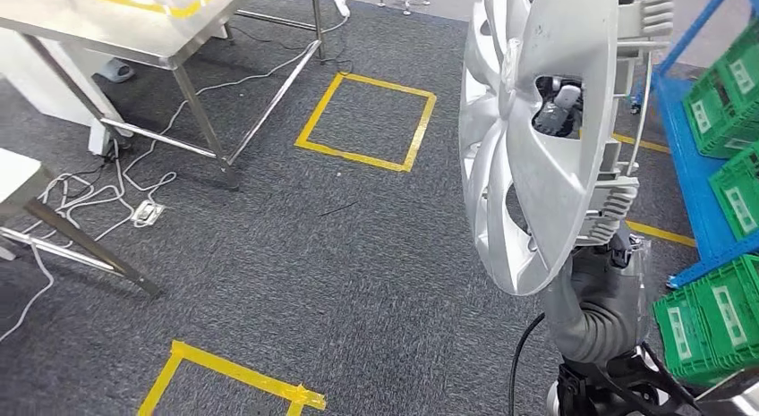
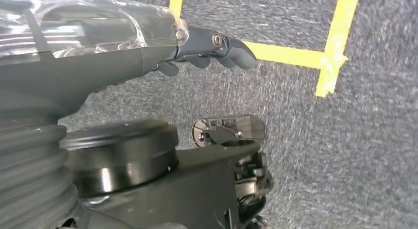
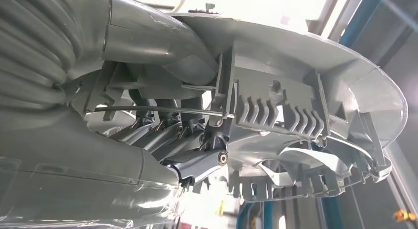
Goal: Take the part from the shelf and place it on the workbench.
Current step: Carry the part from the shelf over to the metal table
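Upright, silver wheel cover [image 1: 528, 139] in the right hand [image 3: 197, 140], fingers through its rim

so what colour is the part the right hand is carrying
Silver hubcap, clearest in the head view.

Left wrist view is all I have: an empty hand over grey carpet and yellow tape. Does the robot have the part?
Observer: Yes. The right hand holds a silver wheel cover raised on edge in front of the head camera.
Operator: Where does it grip?
Observer: At the rim, fingers hooked behind the clip ribs on the back.
Operator: Is a workbench near?
Observer: A steel table stands ahead to the left, across the carpet.
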Controlling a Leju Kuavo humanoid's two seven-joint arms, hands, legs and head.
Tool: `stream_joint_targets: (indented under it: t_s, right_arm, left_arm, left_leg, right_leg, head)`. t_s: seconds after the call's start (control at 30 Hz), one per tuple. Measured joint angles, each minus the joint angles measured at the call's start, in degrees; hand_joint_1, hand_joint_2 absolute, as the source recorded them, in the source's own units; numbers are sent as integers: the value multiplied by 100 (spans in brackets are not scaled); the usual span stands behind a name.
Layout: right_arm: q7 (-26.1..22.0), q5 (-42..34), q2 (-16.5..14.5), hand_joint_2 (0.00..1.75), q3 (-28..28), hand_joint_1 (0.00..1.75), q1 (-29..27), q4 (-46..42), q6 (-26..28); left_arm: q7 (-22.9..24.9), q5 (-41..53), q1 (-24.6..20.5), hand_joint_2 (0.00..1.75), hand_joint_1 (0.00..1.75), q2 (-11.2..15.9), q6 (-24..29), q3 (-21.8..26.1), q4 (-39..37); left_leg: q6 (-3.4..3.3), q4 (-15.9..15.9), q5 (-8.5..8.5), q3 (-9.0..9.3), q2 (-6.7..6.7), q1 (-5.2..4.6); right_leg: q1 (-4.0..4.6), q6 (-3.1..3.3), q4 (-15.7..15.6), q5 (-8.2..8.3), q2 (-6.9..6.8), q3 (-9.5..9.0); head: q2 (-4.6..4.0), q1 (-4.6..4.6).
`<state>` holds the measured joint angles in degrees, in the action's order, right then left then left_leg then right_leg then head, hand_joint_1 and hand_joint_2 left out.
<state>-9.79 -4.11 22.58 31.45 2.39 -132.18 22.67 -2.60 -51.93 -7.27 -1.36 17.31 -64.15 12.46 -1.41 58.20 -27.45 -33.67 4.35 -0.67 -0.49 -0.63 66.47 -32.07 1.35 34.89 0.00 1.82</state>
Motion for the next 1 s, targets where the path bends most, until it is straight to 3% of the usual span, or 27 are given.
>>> stream_joint_targets:
  t_s: [0.03, 0.1, 0.17, 0.23, 0.3, 0.37, 0.4, 0.43, 0.47, 0.53, 0.6, 0.67, 0.73, 0.77, 0.83, 0.87, 0.9, 0.93, 1.0]
  right_arm:
    - [0, 1, 1, 175, -1, 175, -2, -1, 1]
    - [0, 3, 4, 175, -2, 175, -12, -3, 7]
    - [-1, 7, 14, 175, -4, 175, -42, -9, 25]
    - [-26, 0, 35, 175, -18, 175, -119, -38, 69]
    - [-132, -40, 72, 175, -67, 175, -295, -95, 116]
    - [-280, -100, 116, 175, -137, 175, -490, -135, 127]
    - [-336, -127, 134, 175, -166, 175, -559, -142, 122]
    - [-375, -151, 148, 175, -190, 175, -611, -145, 114]
    - [-399, -169, 155, 175, -209, 175, -653, -147, 106]
    - [-419, -186, 160, 175, -239, 175, -716, -148, 86]
    - [-428, -188, 164, 175, -271, 175, -751, -155, 68]
    - [-435, -187, 176, 175, -291, 175, -763, -164, 58]
    - [-439, -187, 188, 175, -301, 175, -769, -169, 51]
    - [-441, -187, 191, 175, -303, 175, -783, -171, 43]
    - [-457, -191, 191, 175, -301, 175, -810, -167, 8]
    - [-470, -196, 190, 175, -298, 175, -816, -154, -22]
    - [-483, -202, 188, 175, -292, 175, -808, -134, -60]
    - [-493, -211, 185, 175, -283, 175, -788, -108, -103]
    - [-500, -226, 180, 175, -252, 175, -719, -51, -191]
  left_arm:
    - [0, 3, -2, 175, 0, -4, 0, 0, 0]
    - [2, 16, -4, 175, 0, -13, 0, -1, 0]
    - [22, 47, 7, 175, 0, -17, 3, -2, 0]
    - [63, 93, 17, 175, 0, -29, 28, -2, 1]
    - [95, 147, 11, 175, 0, -55, 73, -3, 1]
    - [103, 183, 10, 175, 0, -85, 108, -6, 0]
    - [101, 190, 13, 175, 0, -96, 117, -7, 0]
    - [99, 192, 16, 175, 0, -103, 122, -8, 0]
    - [97, 192, 17, 175, 0, -104, 125, -9, 0]
    - [100, 193, 11, 175, 0, -100, 123, -9, 0]
    - [111, 195, 1, 175, 0, -103, 114, -9, 0]
    - [136, 194, 0, 175, 0, -107, 96, -9, 0]
    - [168, 191, -1, 175, 0, -107, 80, -9, 0]
    - [180, 188, -7, 175, 0, -108, 77, -9, 0]
    - [184, 176, -15, 175, 0, -110, 69, -9, 0]
    - [168, 166, -14, 175, 0, -109, 67, -9, 0]
    - [141, 147, -10, 175, 0, -105, 67, -9, -1]
    - [105, 125, -6, 175, 0, -98, 67, -9, -1]
    - [32, 79, -3, 175, 0, -76, 76, -8, -2]
  left_leg:
    - [9, 9, 2, -5, 66, -3]
    - [52, 20, 20, -55, 164, 6]
    - [116, 15, 45, -100, 255, 20]
    - [169, 135, -67, -168, 28, -4]
    - [218, 661, -406, -419, -357, 0]
    - [272, 1348, -710, -744, -460, 60]
    - [294, 1511, -729, -818, -461, 88]
    - [313, 1463, -639, -785, -473, 109]
    - [324, 1208, -465, -643, -509, 124]
    - [312, 454, -143, -234, -764, 102]
    - [248, 59, -59, -35, -958, 51]
    - [167, 34, -65, -42, -865, 23]
    - [99, 15, -42, -38, -708, 29]
    - [64, 4, -27, -33, -631, 38]
    - [15, 1, -9, -32, -471, 36]
    - [0, 2, -3, -32, -389, 26]
    - [-7, 3, 0, -31, -307, 16]
    - [-12, 5, 4, -26, -225, 7]
    - [-13, 9, 7, -9, -73, -2]
  right_leg:
    - [-7, 30, -358, 186, 117, -137]
    - [-7, 73, -780, 311, 271, -286]
    - [-4, 102, -868, 296, 205, -312]
    - [-17, 147, -939, 334, 79, -345]
    - [-14, 181, -988, 356, -85, -375]
    - [-2, 188, -989, 347, -247, -376]
    - [-2, 185, -988, 339, -321, -378]
    - [-2, 174, -985, 330, -386, -382]
    - [-4, 157, -981, 319, -444, -392]
    - [9, 102, -960, 282, -538, -421]
    - [35, 45, -933, 246, -630, -439]
    - [29, -3, -930, 222, -749, -462]
    - [-9, -63, -831, 102, -650, -454]
    - [-24, -85, -629, -42, -512, -381]
    - [-37, -97, 104, -430, -236, -64]
    - [-36, -92, 486, -574, -188, 114]
    - [-36, -80, 726, -617, -169, 236]
    - [-35, -60, 754, -539, -157, 268]
    - [-34, -2, 197, -108, -55, 61]
  head:
    - [0, 15]
    - [0, 40]
    - [0, 40]
    - [0, 4]
    - [0, -60]
    - [0, -103]
    - [0, -114]
    - [0, -126]
    - [0, -140]
    - [0, -186]
    - [0, -206]
    - [0, -191]
    - [0, -185]
    - [0, -174]
    - [0, -127]
    - [0, -98]
    - [0, -75]
    - [0, -56]
    - [0, -27]
